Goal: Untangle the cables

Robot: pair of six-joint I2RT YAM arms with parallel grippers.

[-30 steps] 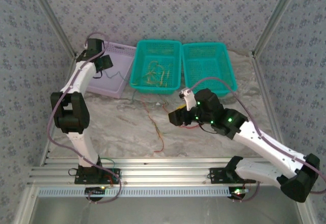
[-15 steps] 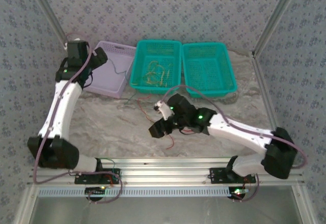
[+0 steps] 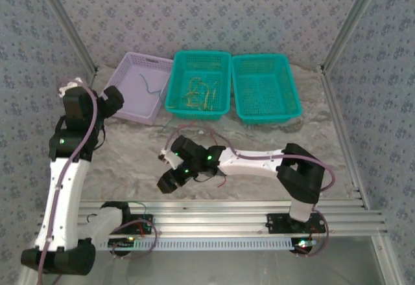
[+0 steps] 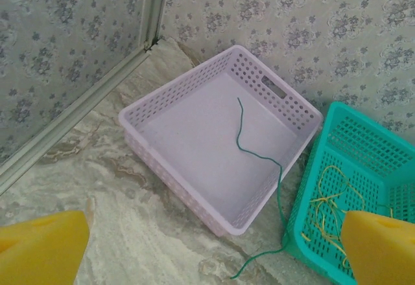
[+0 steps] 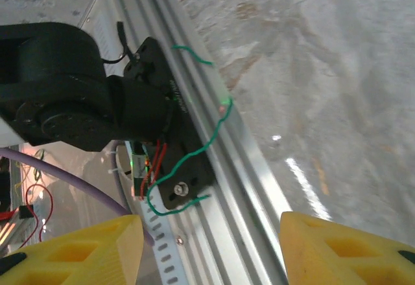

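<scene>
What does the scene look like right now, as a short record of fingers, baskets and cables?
left fingers: open, nothing between, facing the purple basket
right fingers: open, nothing between, low over the front rail
green cable: from inside the purple basket, over its wall, onto the table
yellow cables: piled in the middle teal basket
red cable: a bit shows on the table by the right arm

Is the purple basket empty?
Not empty: one green cable lies inside the purple basket, trailing over its rim onto the table.
</scene>
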